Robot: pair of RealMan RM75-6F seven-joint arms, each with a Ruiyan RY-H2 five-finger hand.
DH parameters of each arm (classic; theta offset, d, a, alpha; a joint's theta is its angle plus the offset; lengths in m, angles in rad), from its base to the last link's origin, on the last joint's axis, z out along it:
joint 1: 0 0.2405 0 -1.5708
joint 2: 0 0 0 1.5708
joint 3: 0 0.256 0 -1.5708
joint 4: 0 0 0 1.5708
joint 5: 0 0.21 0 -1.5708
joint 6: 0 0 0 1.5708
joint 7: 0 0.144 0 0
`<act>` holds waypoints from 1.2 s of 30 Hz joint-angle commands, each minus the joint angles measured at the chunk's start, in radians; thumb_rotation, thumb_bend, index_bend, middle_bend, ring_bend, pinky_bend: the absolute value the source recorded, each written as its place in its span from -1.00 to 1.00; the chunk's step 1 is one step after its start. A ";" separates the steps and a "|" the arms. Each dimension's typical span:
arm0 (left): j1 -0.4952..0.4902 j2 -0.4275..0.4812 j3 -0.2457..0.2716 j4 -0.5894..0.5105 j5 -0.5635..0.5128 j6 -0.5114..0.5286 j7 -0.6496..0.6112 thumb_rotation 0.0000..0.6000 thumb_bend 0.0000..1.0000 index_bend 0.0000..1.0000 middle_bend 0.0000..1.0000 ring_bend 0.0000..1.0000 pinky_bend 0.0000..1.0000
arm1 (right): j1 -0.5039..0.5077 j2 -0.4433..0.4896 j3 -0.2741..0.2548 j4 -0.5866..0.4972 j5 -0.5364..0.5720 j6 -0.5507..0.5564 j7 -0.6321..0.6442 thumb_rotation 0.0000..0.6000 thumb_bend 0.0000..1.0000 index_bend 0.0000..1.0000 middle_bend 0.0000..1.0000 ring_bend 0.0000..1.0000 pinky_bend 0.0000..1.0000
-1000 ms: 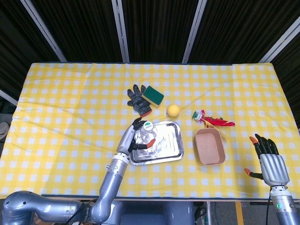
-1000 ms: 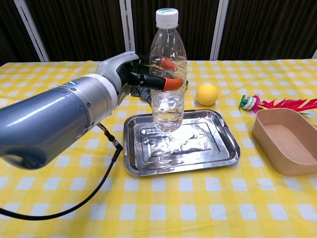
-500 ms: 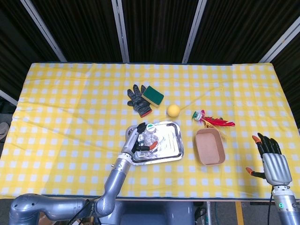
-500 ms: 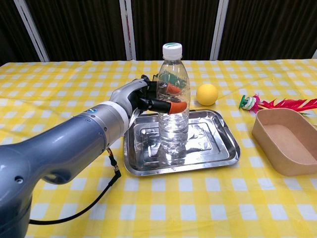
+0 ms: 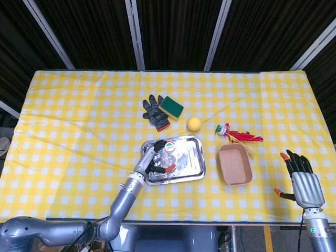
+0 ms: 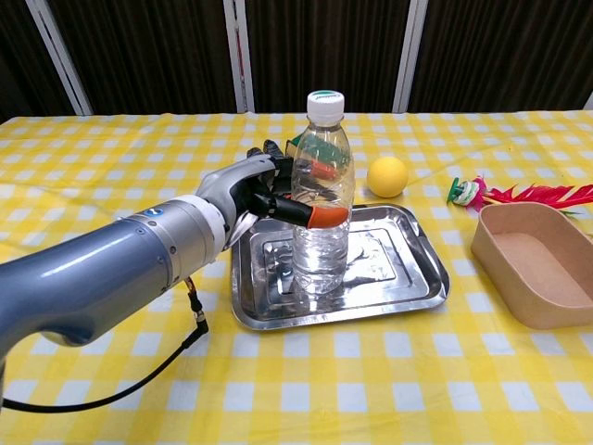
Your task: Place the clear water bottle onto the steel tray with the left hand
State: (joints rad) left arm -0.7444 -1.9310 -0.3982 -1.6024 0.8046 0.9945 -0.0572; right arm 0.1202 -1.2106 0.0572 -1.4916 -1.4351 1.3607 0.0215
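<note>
Steel is the tray, and in the head view it lies near the middle of the yellow checked cloth. The clear water bottle stands upright on the left part of this tray. The left hand is at the tray's left edge, with its fingers opening around the bottle. Behind the tray are a yellow ball, a dark glove and a green sponge. Just right of the tray is a brown box, and behind that box a red feather toy. The right hand is well to the right of the tray, fingers spread, holding nothing.

In the chest view the bottle stands with its base on the tray. The left hand is letting go of it around the middle, an orange-tipped finger lying across its front. The ball is behind the tray and the box is to its right.
</note>
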 commanded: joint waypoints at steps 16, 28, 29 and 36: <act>0.102 0.238 0.086 -0.237 0.098 -0.014 -0.008 1.00 -0.50 -0.93 -0.81 -1.00 -1.00 | -0.003 0.006 0.000 -0.014 0.000 0.006 0.000 1.00 -0.90 -0.84 -1.00 -1.00 -1.00; 0.338 0.694 0.211 -0.411 0.405 0.154 -0.058 1.00 -0.48 -0.79 -0.71 -1.00 -1.00 | -0.006 0.006 -0.002 -0.025 -0.023 0.029 -0.009 1.00 -0.90 -0.84 -1.00 -1.00 -1.00; 0.361 0.702 0.223 -0.376 0.452 0.193 -0.064 1.00 -0.48 -0.79 -0.71 -1.00 -1.00 | -0.006 0.005 -0.001 -0.022 -0.025 0.033 -0.008 1.00 -0.90 -0.84 -1.00 -1.00 -1.00; 0.474 0.708 0.326 -0.080 0.584 0.378 0.147 1.00 -0.45 -0.77 -0.71 -1.00 -1.00 | -0.010 0.000 0.003 -0.004 -0.036 0.055 0.000 1.00 -0.90 -0.84 -1.00 -1.00 -1.00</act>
State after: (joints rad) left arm -0.3486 -1.2380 -0.1346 -1.8165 1.3367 1.2678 -0.0147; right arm 0.1106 -1.2099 0.0599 -1.4972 -1.4708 1.4147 0.0212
